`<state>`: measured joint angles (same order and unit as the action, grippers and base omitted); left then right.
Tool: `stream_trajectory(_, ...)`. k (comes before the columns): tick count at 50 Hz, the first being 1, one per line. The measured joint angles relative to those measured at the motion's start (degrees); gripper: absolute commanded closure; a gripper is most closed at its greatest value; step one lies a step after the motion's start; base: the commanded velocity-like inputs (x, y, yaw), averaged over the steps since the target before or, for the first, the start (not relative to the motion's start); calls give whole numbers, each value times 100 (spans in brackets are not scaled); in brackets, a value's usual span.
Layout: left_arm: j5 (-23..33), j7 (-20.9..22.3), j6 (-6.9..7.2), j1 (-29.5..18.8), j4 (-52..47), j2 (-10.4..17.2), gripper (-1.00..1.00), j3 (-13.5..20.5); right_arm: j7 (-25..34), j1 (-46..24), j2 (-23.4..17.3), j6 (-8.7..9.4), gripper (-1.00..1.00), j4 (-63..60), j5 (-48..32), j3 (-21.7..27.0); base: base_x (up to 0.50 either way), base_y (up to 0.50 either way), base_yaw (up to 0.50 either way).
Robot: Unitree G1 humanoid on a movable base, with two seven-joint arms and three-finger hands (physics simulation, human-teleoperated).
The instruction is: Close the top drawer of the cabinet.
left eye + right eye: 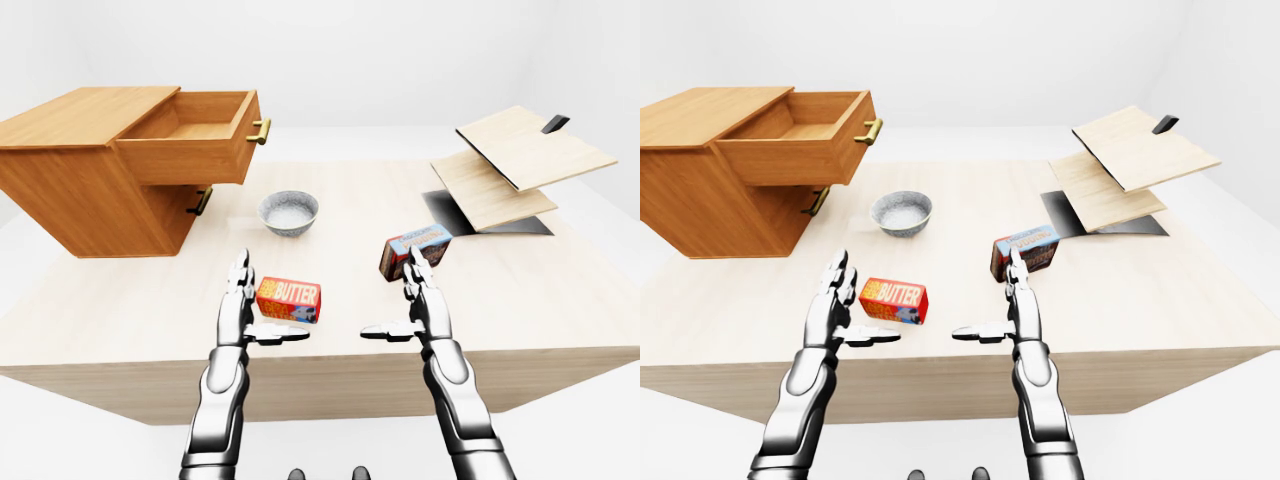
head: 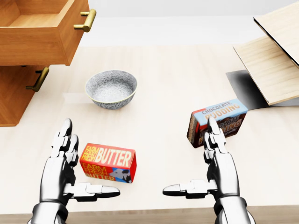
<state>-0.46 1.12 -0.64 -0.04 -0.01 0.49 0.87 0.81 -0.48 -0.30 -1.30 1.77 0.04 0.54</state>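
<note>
The top drawer [image 1: 190,135] stands pulled well out of the cabinet [image 1: 75,175] at the upper left of the left-eye view, its open box showing a bare wooden floor and its front panel carrying a brass handle [image 1: 260,131] that faces toward the view's right. The drawer's long axis — the line it slides on — runs from that handle leftward and slightly up into the cabinet body, so closing it looks like a push on the front panel toward the view's left. A second brass handle [image 1: 200,201] marks the lower drawer, which sits almost flush. Both hands hover low over the near edge of the table [image 1: 560,300], well apart from the drawer: the left hand [image 2: 65,168] has its fingers [image 2: 63,137] stretched straight and its thumb out sideways, grasping nothing, and the right hand [image 2: 210,165] mirrors it, equally spread and empty. The left hand is the nearer to the cabinet — the drawer front lies almost straight ahead of it, with a grey patterned bowl [image 2: 111,88] between. Just beside the left hand lies a red box [image 2: 108,162] reading "FARM FRESH BUTTER", with a small cow pictured. Partly behind the right hand's fingertips stands a box [image 2: 223,119] labelled "CHOCOLATE PUDDING". Pale wooden boards [image 1: 520,160] rest tilted at the right.
</note>
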Motion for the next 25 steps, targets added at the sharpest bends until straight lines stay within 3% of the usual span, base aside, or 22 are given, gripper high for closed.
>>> stream_trajectory(13,-30,170,-95,-17,-23,83,-100,141,81,-120,-28,-325,-100,379,-82,6,0,0,0)
stream_trajectory(25,-84,296,-9,35,-336,123,-100,225,154,-92,-38,-216,-100,104,-152,-17,0,0,0)
